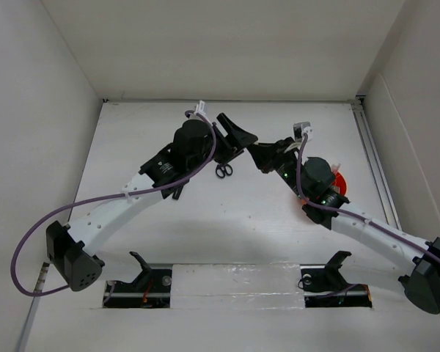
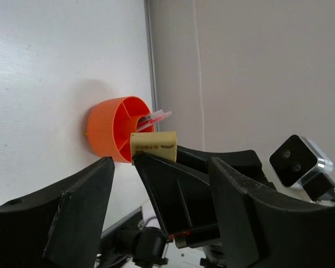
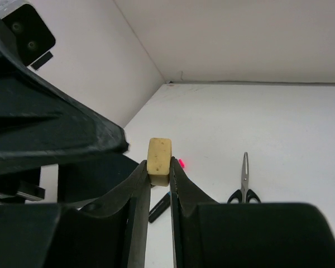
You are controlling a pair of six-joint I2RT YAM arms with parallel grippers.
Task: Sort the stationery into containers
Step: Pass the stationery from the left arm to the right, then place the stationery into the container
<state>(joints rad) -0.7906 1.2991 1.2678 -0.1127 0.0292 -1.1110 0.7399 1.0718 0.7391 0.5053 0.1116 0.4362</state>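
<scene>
Tan eraser [image 3: 159, 161] is clamped at the fingertips of the right gripper [image 3: 160, 174], held above the table [image 3: 279, 128]; left gripper [image 2: 163, 167] jaws stand apart either side of the eraser, clear of it; orange cup [image 2: 108, 132] sits on the table beyond, a red-orange pen [image 2: 158, 116] in one compartment; scissors [image 3: 244, 183] lie flat, well apart from the cup.

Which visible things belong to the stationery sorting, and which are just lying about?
Job: tan eraser, clamped in the right gripper; scissors; dark marker; orange cup holding a red pen.
Just there: purple cable; side rail.
</scene>
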